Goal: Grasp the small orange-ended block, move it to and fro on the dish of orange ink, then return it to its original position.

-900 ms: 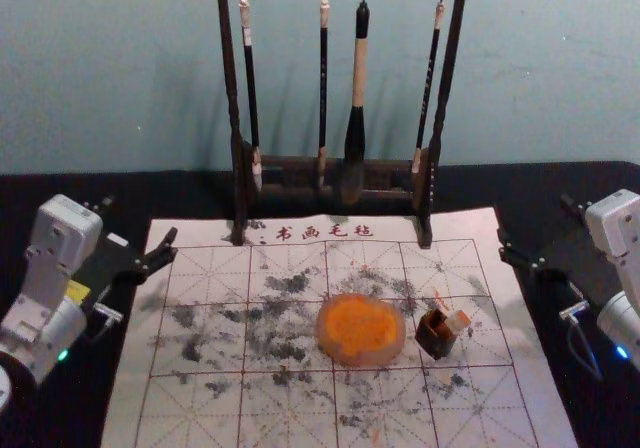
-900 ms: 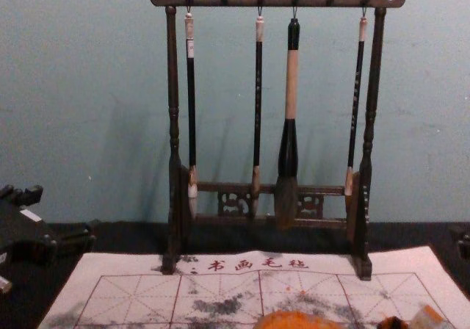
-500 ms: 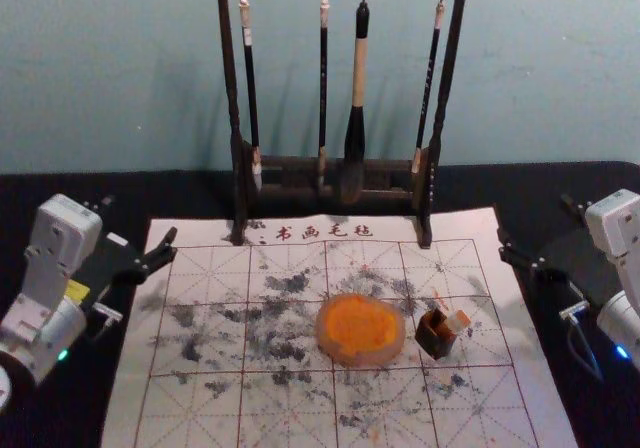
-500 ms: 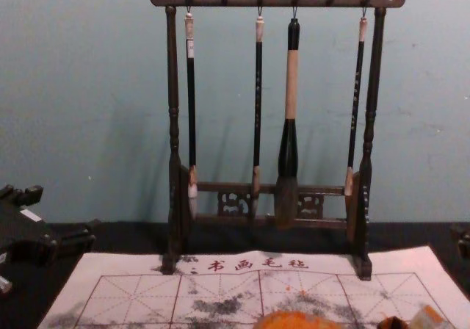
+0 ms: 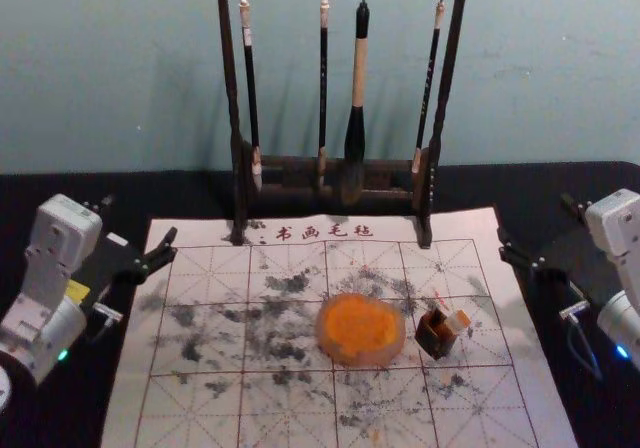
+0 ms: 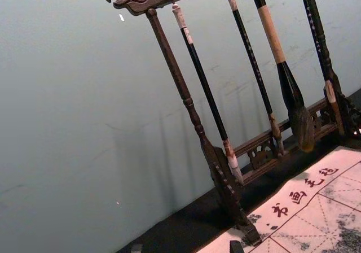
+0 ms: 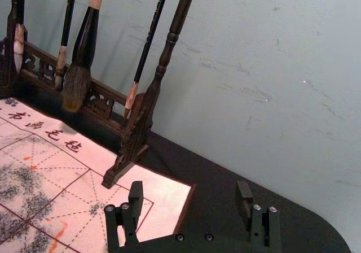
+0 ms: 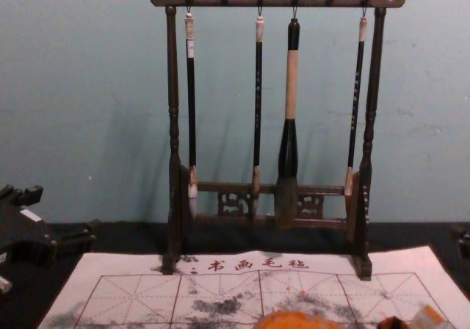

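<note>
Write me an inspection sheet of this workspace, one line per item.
Surface: black table with a white gridded mat, marked by dark smudges and a few orange spots.
Job's things: dish holding orange ink; to its right, a small dark container with the orange-ended block standing tilted in it, ungrasped.
Clutter: a wooden rack with four hanging brushes, not part of the job.
Grippers: left pincer open, by the mat's left edge; right pincer open, by its right edge; both empty.
Cables: one thin cable curving down near the head view's right edge.
Surroundings: blue-green wall behind the rack.
</note>
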`<state>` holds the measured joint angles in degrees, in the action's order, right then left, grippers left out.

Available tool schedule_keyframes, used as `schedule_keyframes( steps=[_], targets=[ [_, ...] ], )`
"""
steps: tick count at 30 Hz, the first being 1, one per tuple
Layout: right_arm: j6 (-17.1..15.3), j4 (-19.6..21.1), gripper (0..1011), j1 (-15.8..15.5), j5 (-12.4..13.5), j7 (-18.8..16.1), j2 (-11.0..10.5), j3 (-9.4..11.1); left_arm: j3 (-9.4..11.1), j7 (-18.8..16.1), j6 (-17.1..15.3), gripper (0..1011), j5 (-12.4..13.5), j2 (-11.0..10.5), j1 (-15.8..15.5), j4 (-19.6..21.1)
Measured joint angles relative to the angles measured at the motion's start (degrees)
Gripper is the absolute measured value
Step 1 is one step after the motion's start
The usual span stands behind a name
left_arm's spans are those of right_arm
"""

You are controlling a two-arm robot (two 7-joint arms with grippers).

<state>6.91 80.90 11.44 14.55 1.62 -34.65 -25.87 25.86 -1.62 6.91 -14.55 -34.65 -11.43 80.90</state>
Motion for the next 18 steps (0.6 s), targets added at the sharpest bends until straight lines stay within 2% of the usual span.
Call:
schedule_keyframes(
  steps=[18],
  targets=[
    [0.0,0.0,1002,0.0,0.0,0.0,0.0,0.0,0.0,0.0,0.0,1001,0.0,0.0,0.0,0.0]
  ],
)
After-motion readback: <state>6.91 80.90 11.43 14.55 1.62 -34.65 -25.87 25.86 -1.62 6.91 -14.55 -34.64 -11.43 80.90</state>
